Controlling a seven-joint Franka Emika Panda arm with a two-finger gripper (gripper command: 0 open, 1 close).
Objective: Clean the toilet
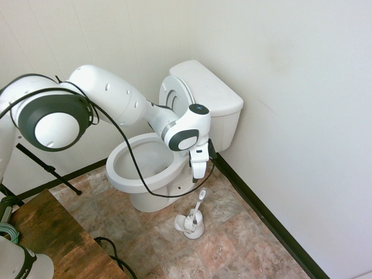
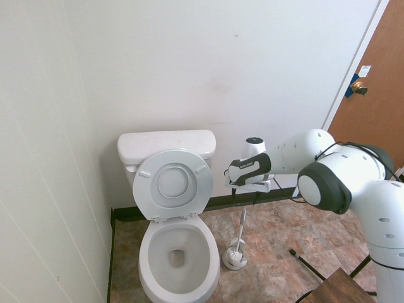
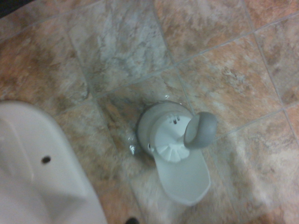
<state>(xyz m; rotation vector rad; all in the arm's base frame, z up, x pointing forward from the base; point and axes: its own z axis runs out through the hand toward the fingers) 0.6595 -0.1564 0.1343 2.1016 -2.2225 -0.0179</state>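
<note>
White gripper is hanging wide open, empty, above the brush handle; centring it first looks wise.

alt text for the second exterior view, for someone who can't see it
A white robot arm reaches in from the right, its open gripper pointing down above a toilet brush in its holder on the tiled floor. Beside it stands a white toilet, lid raised against the tank.

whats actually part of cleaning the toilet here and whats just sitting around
Part of the job:
- toilet, lid up
- toilet brush standing in its holder beside the bowl
- gripper, open, above the brush handle

Just lying about:
- wooden table
- brown door
</note>
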